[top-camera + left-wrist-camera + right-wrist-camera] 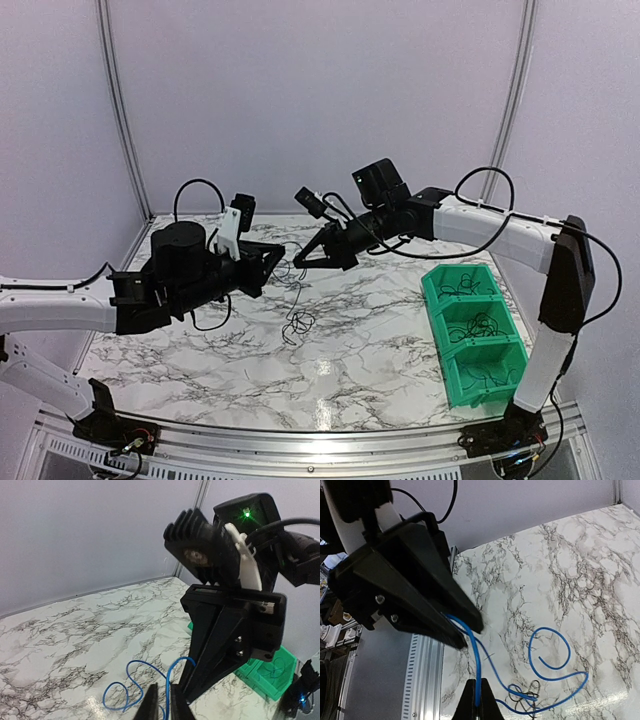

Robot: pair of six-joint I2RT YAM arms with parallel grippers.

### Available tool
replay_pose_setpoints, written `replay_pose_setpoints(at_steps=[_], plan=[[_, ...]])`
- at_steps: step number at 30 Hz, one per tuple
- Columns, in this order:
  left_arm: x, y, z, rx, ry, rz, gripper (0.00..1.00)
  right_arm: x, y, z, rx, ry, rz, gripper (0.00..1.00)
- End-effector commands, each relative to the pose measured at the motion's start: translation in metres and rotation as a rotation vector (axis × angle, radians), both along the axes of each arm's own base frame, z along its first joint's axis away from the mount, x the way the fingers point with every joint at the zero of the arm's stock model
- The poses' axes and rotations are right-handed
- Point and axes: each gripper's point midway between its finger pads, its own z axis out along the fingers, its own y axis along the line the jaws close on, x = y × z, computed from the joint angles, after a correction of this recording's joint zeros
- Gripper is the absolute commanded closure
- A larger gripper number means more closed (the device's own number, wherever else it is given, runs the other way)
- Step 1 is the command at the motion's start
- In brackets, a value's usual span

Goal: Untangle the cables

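One blue cable [550, 628] arches through the air between my two grippers. Its lower part lies in loops on the marble, caught up with a thin black cable [533, 683]. From above, this small tangle [297, 322] lies below the two grippers, which meet tip to tip. My right gripper [478, 705] is shut on the blue cable. My left gripper [166, 707] has its jaws a crack apart. The blue cable [131, 667] runs through that gap, and marble shows beside it. In the top view the left gripper [278, 262] and right gripper [300, 258] hang above the table.
A green three-part bin [432, 300] holding thin dark wires stands at the right side of the table. The metal rail [425, 680] edges the table. White walls enclose the back and sides.
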Motion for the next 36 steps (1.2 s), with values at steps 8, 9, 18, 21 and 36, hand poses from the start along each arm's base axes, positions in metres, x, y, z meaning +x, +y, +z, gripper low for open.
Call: replay_pose_setpoints(at_steps=[8, 9, 18, 21, 36], plan=[[0.048, -0.037, -0.069, -0.112, 0.037, 0.15, 0.81, -0.013, -0.001, 0.025, 0.09, -0.002, 0.072, 1.0], [0.052, -0.039, -0.078, -0.127, 0.047, 0.168, 0.84, -0.013, -0.003, 0.027, 0.095, -0.004, 0.074, 1.0], [0.073, -0.048, -0.166, -0.19, 0.126, 0.266, 0.97, -0.016, -0.032, 0.092, 0.224, -0.095, 0.139, 1.0], [0.075, -0.055, -0.189, -0.176, 0.159, 0.266, 0.97, -0.008, -0.047, 0.122, 0.265, -0.152, 0.128, 1.0], [0.082, -0.05, -0.26, -0.126, 0.297, 0.271, 0.96, 0.018, -0.167, 0.263, 0.487, -0.388, 0.002, 1.0]])
